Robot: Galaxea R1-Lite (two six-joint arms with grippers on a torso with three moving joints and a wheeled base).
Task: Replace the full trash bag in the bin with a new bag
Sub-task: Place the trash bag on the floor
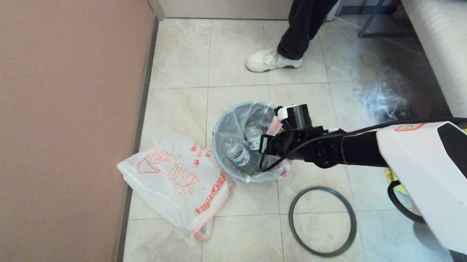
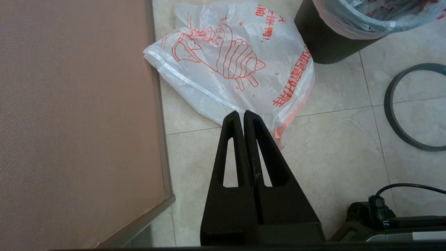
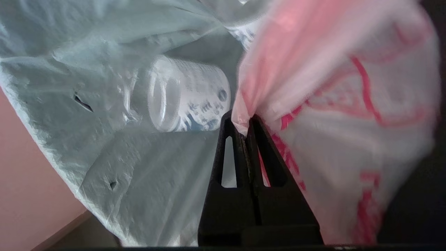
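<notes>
The small round dark grey plastic bin (image 1: 221, 154) stands upright on the tiled floor (image 1: 179, 105), near a pinkish-brown wall (image 1: 60, 119). Inside it sits the full trash bag of thin translucent white plastic with red print (image 1: 234, 121), its mouth open upward and draped over the bin's edge, with clear white-labelled water bottles (image 1: 238, 153) lying tilted in it. The right gripper (image 3: 244, 122) is over the bin's right side, and its fingers are pinched together on a pink-tinted fold of this bag's edge; one bottle lies on its side just beyond the fingertips. The separate dark grey ring rim (image 1: 323, 220) lies flat on the floor to the right of the bin, apart from it. The new bag, a thin white plastic shopping bag with a red line drawing and red characters (image 1: 172, 179), lies crumpled on the floor touching the bin's left side, its long axis running diagonally and its pink-orange handles pointing toward the robot. The left gripper (image 2: 241, 115) hangs above the floor near those handles, fingers closed and empty.
</notes>
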